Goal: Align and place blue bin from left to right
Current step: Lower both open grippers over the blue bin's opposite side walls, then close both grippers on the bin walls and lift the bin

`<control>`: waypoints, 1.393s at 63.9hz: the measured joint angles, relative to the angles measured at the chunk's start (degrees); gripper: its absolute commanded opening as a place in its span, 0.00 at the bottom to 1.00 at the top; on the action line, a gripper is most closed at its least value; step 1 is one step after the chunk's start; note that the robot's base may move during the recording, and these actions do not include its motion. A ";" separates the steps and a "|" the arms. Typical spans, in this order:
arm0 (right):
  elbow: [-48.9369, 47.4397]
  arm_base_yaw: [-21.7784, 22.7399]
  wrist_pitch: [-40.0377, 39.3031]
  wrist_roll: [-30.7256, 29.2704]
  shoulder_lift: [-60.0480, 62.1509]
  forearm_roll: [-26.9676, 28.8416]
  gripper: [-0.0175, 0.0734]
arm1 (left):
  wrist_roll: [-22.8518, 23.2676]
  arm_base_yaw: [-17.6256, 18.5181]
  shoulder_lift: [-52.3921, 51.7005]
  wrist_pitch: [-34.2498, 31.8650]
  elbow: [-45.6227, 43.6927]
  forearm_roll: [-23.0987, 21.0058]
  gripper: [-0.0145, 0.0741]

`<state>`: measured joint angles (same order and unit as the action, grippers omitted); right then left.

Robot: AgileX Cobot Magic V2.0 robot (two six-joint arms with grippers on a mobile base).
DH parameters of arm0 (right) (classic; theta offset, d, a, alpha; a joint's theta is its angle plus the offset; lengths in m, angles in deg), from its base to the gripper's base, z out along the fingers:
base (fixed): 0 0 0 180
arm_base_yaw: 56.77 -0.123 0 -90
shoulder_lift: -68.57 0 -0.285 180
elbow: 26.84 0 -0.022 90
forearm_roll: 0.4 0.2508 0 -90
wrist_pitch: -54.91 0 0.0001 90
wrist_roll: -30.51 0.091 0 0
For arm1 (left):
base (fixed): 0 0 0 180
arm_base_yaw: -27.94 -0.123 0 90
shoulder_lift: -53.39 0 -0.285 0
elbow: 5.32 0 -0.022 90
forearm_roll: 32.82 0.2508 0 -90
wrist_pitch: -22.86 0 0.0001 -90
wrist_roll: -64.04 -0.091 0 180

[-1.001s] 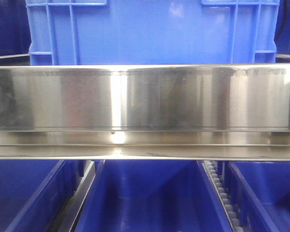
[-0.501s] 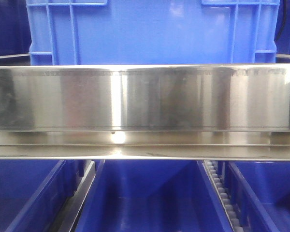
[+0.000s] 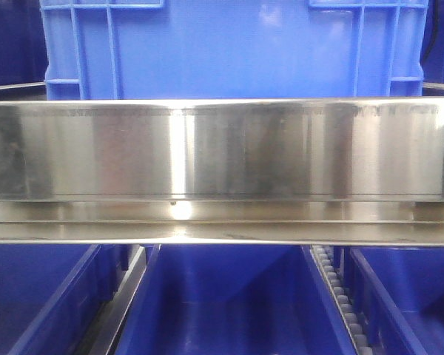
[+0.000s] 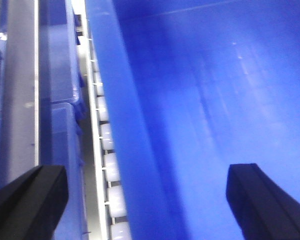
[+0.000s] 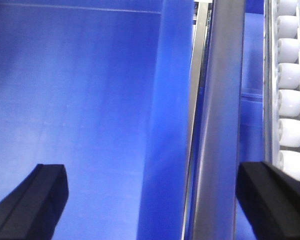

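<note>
While the ribbed medium-blue plastic crate (image 3: 229,52) sits upper centre behind the shiny steel shelf rail (image 3: 222,148), left gripper (image 4: 145,167) and right gripper (image 5: 150,167) are both spread wide, empty, each straddling a dark-blue smooth bin wall (image 4: 130,125). Probably pre-grasp staging.

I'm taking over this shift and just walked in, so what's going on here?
A two-armed robot is working at a rack of blue bins. The blue bin, the lighter ribbed crate, sits on the upper level behind a steel rail, and no arm shows near it. Both wrist cameras look onto darker blue bins beside a roller track. The left gripper and right gripper are open, each over a bin wall, holding nothing.
</note>
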<state>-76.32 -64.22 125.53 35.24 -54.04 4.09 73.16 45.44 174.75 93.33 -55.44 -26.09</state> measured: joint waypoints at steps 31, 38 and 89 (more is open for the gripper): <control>-0.23 0.13 0.55 0.35 0.00 1.37 0.02 | 0.64 0.00 0.02 -0.23 0.00 0.90 0.04; -0.23 0.13 0.55 0.57 0.00 1.37 0.02 | 0.76 0.00 0.02 -0.23 0.00 0.90 0.04; -0.02 -0.65 2.94 1.31 6.26 0.92 0.02 | 0.99 0.00 -5.58 1.62 -0.11 -0.10 0.04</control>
<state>-76.34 -64.87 128.47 36.55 -47.78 5.01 74.14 45.44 169.18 94.95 -55.55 -26.19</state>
